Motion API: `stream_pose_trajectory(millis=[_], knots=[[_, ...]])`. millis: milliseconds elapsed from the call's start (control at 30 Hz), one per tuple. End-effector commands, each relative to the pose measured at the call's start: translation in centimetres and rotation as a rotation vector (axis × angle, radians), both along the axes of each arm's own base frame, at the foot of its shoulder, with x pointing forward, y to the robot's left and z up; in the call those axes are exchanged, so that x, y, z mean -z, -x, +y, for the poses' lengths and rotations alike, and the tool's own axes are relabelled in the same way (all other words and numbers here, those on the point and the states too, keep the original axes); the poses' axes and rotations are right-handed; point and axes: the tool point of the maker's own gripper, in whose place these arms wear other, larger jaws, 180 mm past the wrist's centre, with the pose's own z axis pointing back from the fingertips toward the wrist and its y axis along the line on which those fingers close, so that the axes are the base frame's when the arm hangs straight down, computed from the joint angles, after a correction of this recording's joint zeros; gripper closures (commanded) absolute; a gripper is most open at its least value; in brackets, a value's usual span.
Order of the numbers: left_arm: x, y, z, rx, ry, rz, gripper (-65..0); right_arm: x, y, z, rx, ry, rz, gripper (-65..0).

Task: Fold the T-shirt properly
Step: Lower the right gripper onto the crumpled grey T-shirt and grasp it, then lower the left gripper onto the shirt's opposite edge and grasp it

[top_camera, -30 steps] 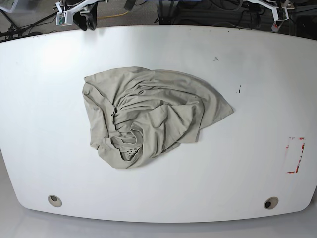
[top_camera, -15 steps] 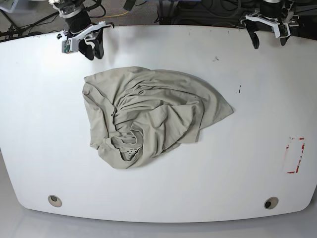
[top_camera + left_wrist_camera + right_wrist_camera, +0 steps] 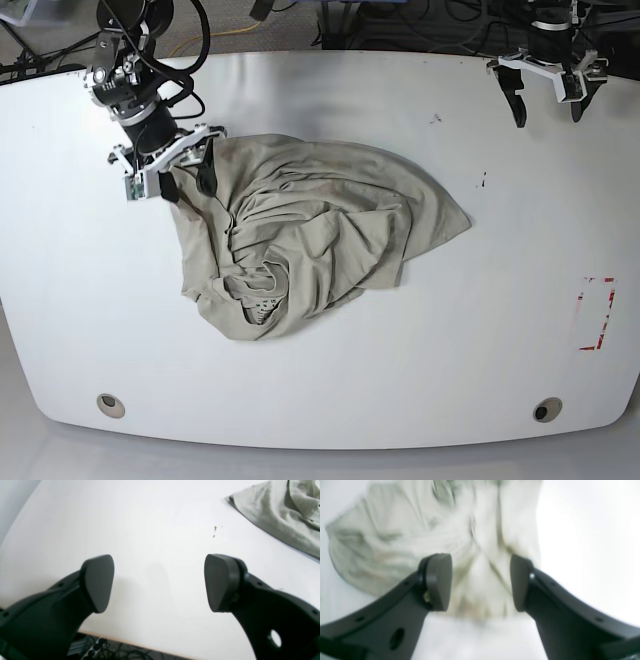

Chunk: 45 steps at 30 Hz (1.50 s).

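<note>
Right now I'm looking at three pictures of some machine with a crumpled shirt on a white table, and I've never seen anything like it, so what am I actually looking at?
It is a robot with two arms, meant to fold the T-shirt. One picture is an overview looking down on the white table. The other two come from small cameras on the arms' wrists, so each shows its own pair of black jaws up close.

The shirt lies in a wrinkled heap near the middle of the table. Nothing is held.

The right gripper, at the overview's left, is over the shirt's far corner with its jaws apart; its blurred wrist picture shows cloth between and beyond them. The left gripper, at the overview's right, hangs at the table's far edge, jaws wide open above bare table, with the shirt's edge off to one side.
</note>
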Motion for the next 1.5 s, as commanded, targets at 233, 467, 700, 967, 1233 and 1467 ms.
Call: stream_pose_trajectory(millis=[233,467,700,967,1233,1467], knots=[[-1.9,-2.0,0.3,0.009,-0.022,-0.088,-52.5,-2.7,-5.5,4.3,-0.142,-0.01,-0.046,-36.6],[-2.3,-2.7,0.5,0.019,-0.035,-0.105,-52.5,0.1,-9.2,6.7,-0.205,-0.002,0.029,-36.5],[-2.7,-3.5,0.6,0.043,-0.06,-0.11,-52.5,3.1,-12.0,8.4,-0.227,-0.008,0.086,-36.5],[-2.0,-4.3,1.1,0.035,-0.104,-0.051,-52.5,5.5,-13.0,9.0,-0.226,-0.039,0.123,-36.5],[-2.0,-4.4,1.0,0.039,-0.101,-0.054,-52.5,7.3,-13.0,10.4,-0.245,-0.059,0.126,-36.5],[-2.0,-4.5,0.9,0.041,-0.099,-0.055,-52.5,6.9,-13.3,10.8,-0.247,-0.069,0.095,-35.8]])
